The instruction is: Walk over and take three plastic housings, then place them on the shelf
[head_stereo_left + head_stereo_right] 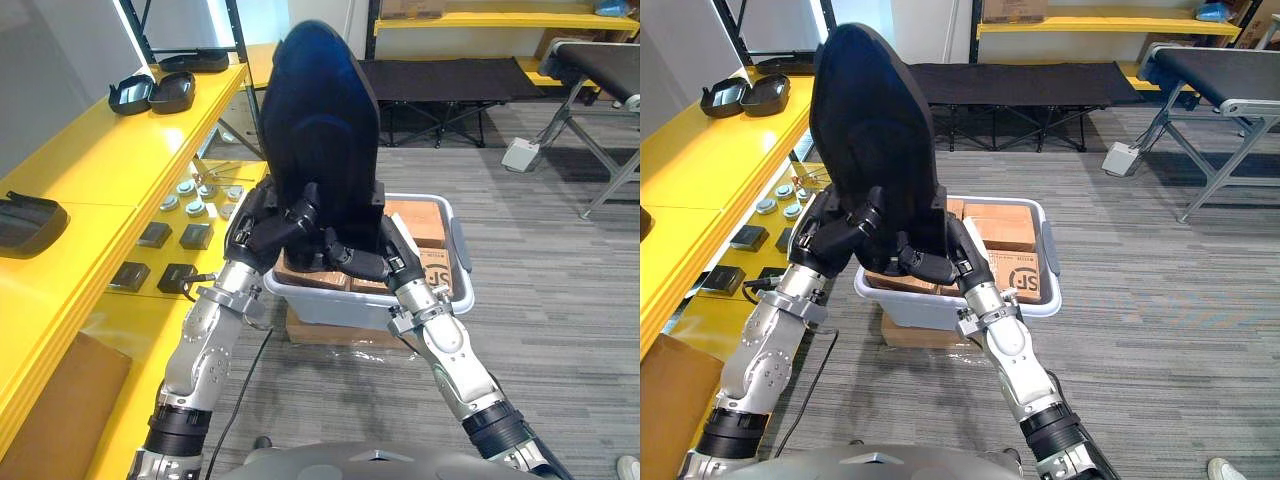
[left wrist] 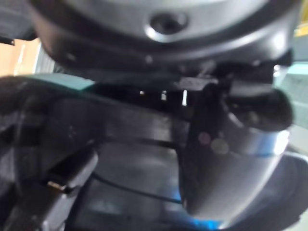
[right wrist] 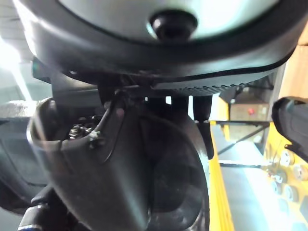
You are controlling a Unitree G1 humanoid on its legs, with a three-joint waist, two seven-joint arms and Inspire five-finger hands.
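A large black plastic housing (image 1: 320, 110) stands upright in front of me, held between both hands above a grey bin (image 1: 460, 285). My left hand (image 1: 270, 225) has its fingers curled round the housing's lower left edge. My right hand (image 1: 365, 255) grips its lower right edge with curled fingers. The same housing (image 1: 875, 110) shows in the right eye view, with the left hand (image 1: 840, 235) and right hand (image 1: 935, 260) at its base. Four more black housings lie on the yellow shelf: three (image 1: 155, 93) at the back and one (image 1: 25, 222) at the left edge.
The grey bin rests on a cardboard box (image 1: 320, 328) and holds brown boxes (image 1: 415, 222). The yellow shelf (image 1: 90, 170) runs along my left, with small parts (image 1: 195, 205) on its lower level. A black cot (image 1: 450, 80) and a metal frame table (image 1: 600, 70) stand behind.
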